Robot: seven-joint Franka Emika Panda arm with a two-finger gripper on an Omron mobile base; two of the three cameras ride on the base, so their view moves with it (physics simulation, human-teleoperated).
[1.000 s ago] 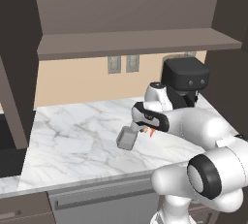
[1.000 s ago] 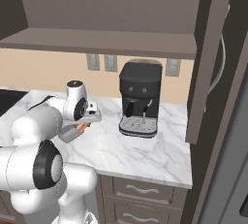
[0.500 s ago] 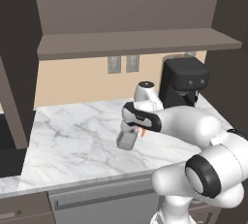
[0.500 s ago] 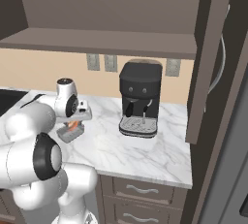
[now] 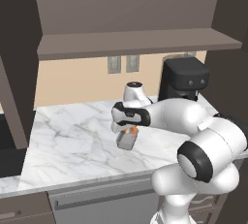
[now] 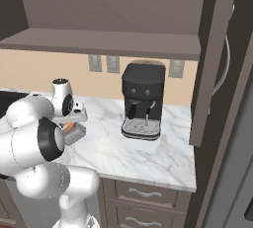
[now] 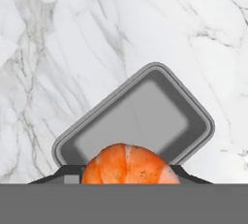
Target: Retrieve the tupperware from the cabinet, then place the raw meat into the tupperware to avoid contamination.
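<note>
The tupperware (image 7: 140,111) is a shallow grey container lying empty on the marble counter (image 5: 72,136), also seen in the left base view (image 5: 126,142) and the right base view (image 6: 75,134). My gripper (image 7: 127,172) hangs just above its near edge, pointing down, shut on the raw meat (image 7: 128,164), an orange curled piece with paler streaks. That orange piece (image 5: 131,131) shows under the hand, right over the container, and again from the other side (image 6: 69,126). Overhead, the dark brown cabinet (image 5: 135,43) stands open with its inner shelf bare.
A black coffee machine (image 5: 184,80) stands on the counter to the right of the container (image 6: 143,98). An open cabinet door (image 6: 212,74) hangs at the right, another (image 5: 14,72) at the left. Outlets sit on the beige back wall. Drawers (image 6: 143,192) lie below the counter.
The arm has swung left along the counter with the raw meat in the gripper, from just right of the tupperware to directly over it. The container has not moved.
</note>
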